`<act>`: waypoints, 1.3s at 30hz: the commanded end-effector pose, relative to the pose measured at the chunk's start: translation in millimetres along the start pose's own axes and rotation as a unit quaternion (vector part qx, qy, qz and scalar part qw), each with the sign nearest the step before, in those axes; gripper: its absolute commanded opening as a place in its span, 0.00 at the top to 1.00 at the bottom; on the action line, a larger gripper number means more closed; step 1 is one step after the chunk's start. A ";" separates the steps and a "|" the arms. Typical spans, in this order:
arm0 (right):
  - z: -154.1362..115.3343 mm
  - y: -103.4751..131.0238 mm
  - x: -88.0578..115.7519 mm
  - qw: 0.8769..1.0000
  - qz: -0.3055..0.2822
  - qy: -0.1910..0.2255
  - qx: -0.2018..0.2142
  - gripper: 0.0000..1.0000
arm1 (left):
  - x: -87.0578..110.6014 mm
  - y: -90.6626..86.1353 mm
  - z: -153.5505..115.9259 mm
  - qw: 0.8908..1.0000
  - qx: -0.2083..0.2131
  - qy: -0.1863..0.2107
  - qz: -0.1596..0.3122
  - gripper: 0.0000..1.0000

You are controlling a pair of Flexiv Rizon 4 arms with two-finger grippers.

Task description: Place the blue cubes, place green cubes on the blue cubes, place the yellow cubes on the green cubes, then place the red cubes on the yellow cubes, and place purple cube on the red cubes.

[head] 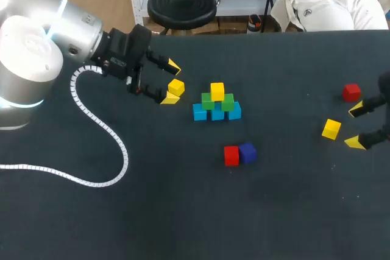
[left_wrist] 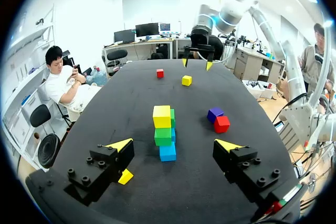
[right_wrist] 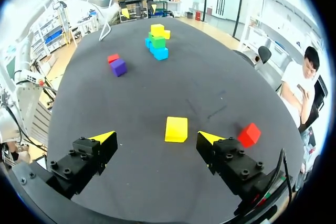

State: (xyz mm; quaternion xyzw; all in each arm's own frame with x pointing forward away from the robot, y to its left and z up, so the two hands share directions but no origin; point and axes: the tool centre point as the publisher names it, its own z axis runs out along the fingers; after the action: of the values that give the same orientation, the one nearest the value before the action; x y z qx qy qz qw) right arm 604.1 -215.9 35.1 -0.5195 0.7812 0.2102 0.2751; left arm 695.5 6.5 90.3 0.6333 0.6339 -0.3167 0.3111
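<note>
Claws open, stack half built

From above: stack [head: 217, 103] of blue, green and yellow cubes mid-table; red cube [head: 231, 155] touching purple cube [head: 247, 152] nearby. Left wrist: my left claw [left_wrist: 174, 144] gapes, grasping nothing, spare yellow cube [left_wrist: 125, 177] beside one finger. Right wrist: my right claw [right_wrist: 156, 137] spread, loose yellow cube [right_wrist: 176, 129] ahead, untouched.

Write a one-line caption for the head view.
Half-built cube pyramid; left gripper open by one loose yellow cube, right gripper open facing another yellow cube.

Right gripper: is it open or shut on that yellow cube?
Open: the right gripper has its tips wide apart; the yellow cube lies ahead, untouched.
</note>
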 end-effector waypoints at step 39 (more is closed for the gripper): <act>52.0 -34.9 10.4 0.999 -0.011 -0.036 -0.026 0.13 | 1.1 0.1 -0.4 1.000 0.000 -0.001 0.001 0.00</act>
State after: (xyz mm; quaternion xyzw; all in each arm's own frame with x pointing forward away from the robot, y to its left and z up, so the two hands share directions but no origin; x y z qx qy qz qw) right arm 636.9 -205.8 -9.1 -0.5258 0.7614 0.2411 0.2927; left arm 695.5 6.5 90.3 0.6333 0.6339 -0.3167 0.3111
